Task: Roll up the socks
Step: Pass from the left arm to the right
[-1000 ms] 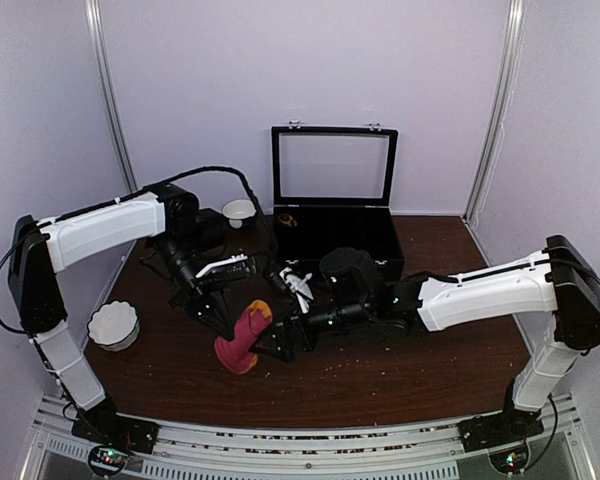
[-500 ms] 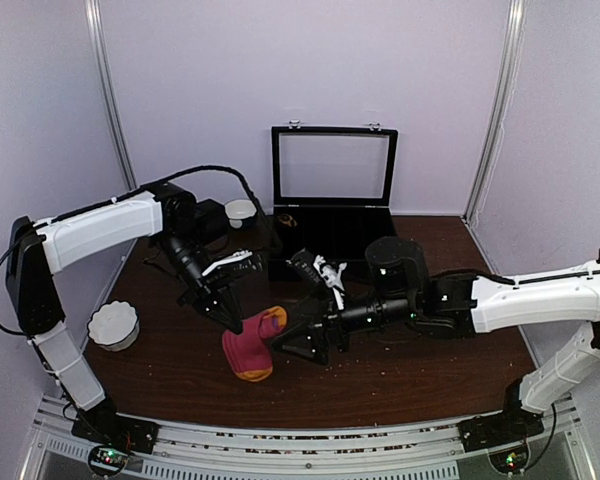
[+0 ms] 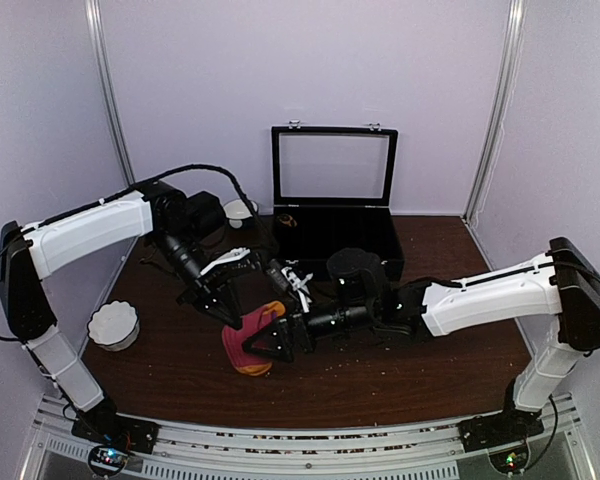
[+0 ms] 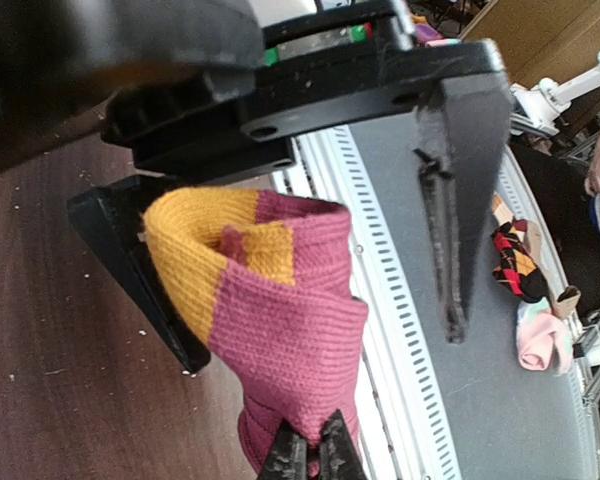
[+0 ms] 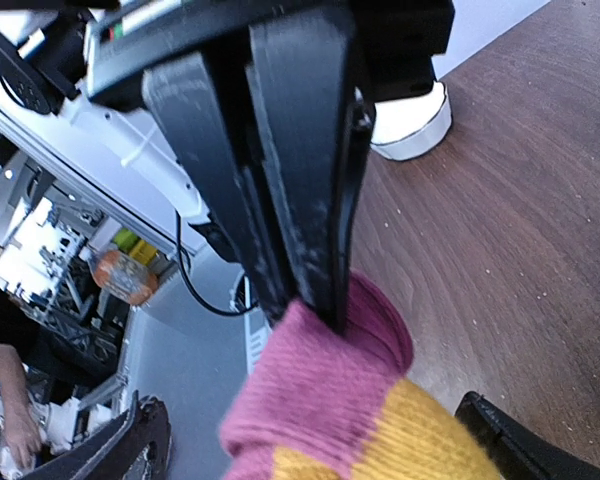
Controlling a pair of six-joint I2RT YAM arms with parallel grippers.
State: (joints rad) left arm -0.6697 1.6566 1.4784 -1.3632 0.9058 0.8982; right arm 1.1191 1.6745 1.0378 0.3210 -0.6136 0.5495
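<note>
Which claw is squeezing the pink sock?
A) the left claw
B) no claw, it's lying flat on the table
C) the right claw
A: the left claw is shut tight on the pink sock, while the right claw is wide open around it.

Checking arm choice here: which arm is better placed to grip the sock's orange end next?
Right, probably. The right pincer, open, straddles the orange end of the magenta sock; the left pincer is shut on its magenta part.
</note>
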